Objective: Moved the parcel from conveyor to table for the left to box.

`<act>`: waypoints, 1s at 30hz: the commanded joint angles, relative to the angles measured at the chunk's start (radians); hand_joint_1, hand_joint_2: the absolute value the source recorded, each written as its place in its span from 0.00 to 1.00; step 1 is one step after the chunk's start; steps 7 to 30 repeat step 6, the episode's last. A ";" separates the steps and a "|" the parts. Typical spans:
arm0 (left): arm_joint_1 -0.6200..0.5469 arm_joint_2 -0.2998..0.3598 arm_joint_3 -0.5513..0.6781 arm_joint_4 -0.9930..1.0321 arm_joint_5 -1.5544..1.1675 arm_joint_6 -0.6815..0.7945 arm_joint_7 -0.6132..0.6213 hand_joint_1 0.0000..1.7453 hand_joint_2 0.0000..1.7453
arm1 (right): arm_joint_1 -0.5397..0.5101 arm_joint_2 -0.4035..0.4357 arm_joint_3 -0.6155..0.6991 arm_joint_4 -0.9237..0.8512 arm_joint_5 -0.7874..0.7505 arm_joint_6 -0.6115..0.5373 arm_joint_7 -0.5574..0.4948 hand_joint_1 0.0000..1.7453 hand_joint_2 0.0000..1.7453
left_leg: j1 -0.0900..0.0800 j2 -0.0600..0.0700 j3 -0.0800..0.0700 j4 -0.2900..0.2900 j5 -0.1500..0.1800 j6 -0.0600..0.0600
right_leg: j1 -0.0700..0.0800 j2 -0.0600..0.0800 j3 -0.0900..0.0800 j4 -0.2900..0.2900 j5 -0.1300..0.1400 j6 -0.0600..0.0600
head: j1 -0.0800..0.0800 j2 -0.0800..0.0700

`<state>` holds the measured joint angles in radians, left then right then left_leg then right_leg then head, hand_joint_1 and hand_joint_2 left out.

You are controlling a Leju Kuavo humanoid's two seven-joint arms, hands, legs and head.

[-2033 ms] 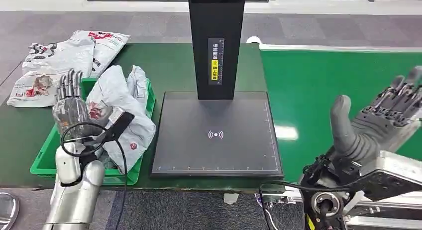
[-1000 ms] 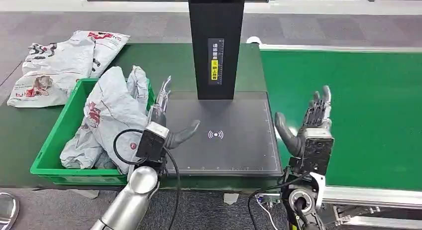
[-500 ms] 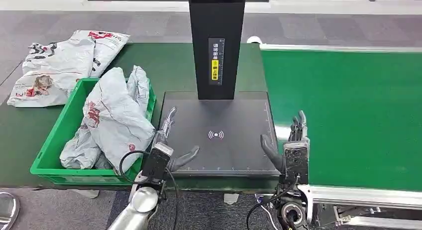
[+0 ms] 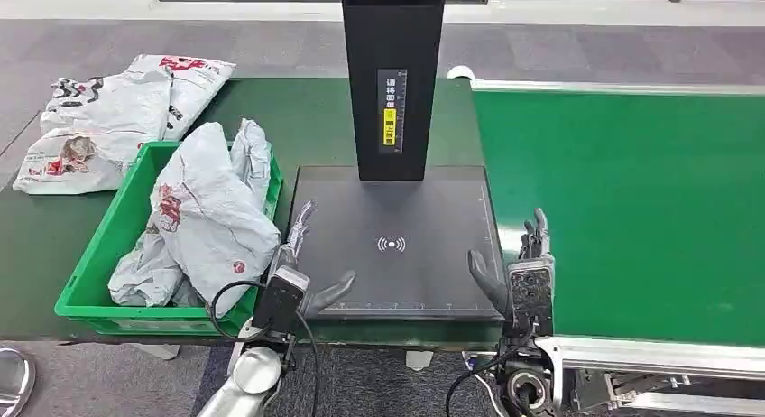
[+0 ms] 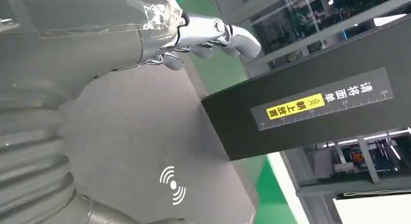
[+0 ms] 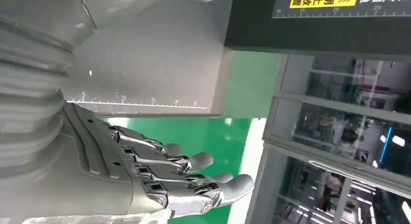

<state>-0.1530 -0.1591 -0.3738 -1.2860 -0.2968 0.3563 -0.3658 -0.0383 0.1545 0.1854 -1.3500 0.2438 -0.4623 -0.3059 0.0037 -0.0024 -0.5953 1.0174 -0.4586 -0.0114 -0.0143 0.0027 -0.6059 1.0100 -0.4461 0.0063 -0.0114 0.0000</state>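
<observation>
Both empty hands, left hand [image 4: 293, 259] and right hand [image 4: 523, 273], are hovering at the scanner pad's [image 4: 397, 218] near edge; parcels [image 4: 212, 214] are filling the green crate [image 4: 90, 273] at left.

Both arms rise from below, left hand [image 4: 302, 259] and right hand [image 4: 523, 268] empty, fingers extended, thumbs pointing inward.

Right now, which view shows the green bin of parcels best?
The head view: the whole green bin with grey parcels piled inside. Both wrist views face the scanner pad and post instead.
</observation>
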 commanded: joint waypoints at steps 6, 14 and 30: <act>-0.009 0.013 0.034 0.032 -0.001 -0.025 0.003 0.00 1.00 | -0.039 -0.014 0.011 0.085 -0.006 0.016 0.000 0.00 1.00 | 0.001 0.002 0.004 -0.002 0.000 0.000 | 0.001 0.001 0.004 -0.003 0.001 -0.001 | 0.000 0.000; -0.009 0.013 0.034 0.032 -0.001 -0.025 0.003 0.00 1.00 | -0.039 -0.014 0.011 0.085 -0.006 0.016 0.000 0.00 1.00 | 0.001 0.002 0.004 -0.002 0.000 0.000 | 0.001 0.001 0.004 -0.003 0.001 -0.001 | 0.000 0.000; -0.009 0.013 0.034 0.032 -0.001 -0.025 0.003 0.00 1.00 | -0.039 -0.014 0.011 0.085 -0.006 0.016 0.000 0.00 1.00 | 0.001 0.002 0.004 -0.002 0.000 0.000 | 0.001 0.001 0.004 -0.003 0.001 -0.001 | 0.000 0.000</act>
